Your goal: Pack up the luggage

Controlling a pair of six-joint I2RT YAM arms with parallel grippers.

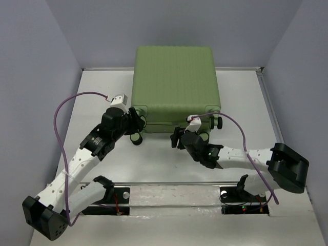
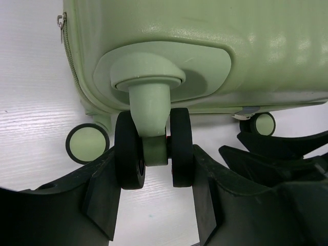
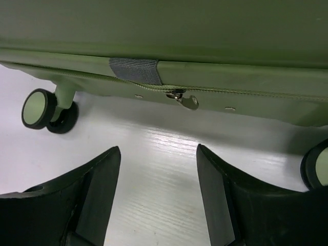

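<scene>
The luggage [image 1: 174, 82], a light green ribbed hard-shell suitcase, lies closed and flat at the back middle of the white table [image 1: 241, 92]. My left gripper [image 1: 134, 123] is at its near left corner. In the left wrist view the gripper [image 2: 154, 154] is shut on a black twin caster wheel [image 2: 128, 154] of the luggage [image 2: 205, 51], one finger against each side. My right gripper [image 1: 178, 137] stands open just before the near edge. In the right wrist view it [image 3: 159, 151] holds nothing, and the zipper pull [image 3: 184, 99] hangs on the luggage [image 3: 205, 31] ahead of it.
Other casters show at the near edge [image 3: 38, 108] [image 3: 318, 166] [image 2: 87, 143]. Grey walls enclose the table on three sides. A metal rail [image 1: 169, 190] with the arm bases runs along the near edge. Purple cables [image 1: 61, 118] loop over both arms.
</scene>
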